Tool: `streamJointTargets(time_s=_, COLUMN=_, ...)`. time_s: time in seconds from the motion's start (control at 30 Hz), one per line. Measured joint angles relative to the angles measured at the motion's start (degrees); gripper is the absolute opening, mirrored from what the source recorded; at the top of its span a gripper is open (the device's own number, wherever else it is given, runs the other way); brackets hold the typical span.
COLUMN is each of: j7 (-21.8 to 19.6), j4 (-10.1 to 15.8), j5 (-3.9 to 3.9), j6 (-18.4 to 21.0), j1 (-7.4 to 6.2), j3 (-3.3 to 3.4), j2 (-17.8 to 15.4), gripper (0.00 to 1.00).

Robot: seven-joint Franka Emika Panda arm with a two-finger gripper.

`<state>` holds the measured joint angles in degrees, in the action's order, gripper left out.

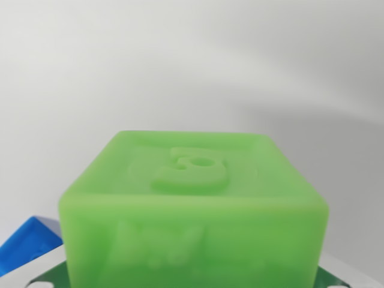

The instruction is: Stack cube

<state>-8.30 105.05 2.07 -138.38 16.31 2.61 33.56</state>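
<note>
Stacking looks part done at most: green cube (193,210) fills the wrist view's lower middle, blue cube (27,243) peeking at lower left, only the tool's tips seen, its state beyond telling.

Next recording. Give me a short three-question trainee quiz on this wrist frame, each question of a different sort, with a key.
1. True or false: the green cube fills the lower middle of the wrist view.
2. Multiple choice: what colour is the object showing at the wrist view's lower left, beside the cube? A) red B) blue C) yellow
3. Short answer: does this frame show whether the gripper is open or shut?

Key
1. True.
2. B, blue. Only a corner of it is in frame.
3. No. Only fingertips appear in the frame, either side of the cube, so the gripper's state cannot be read from it.
</note>
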Motion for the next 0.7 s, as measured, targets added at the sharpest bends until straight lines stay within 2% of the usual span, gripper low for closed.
streamJointTargets(time_s=0.7, j7=-11.04, j4=7.81, j5=0.0, j6=-0.81, j1=-1.43, j3=0.62, j2=-6.94, gripper=0.0)
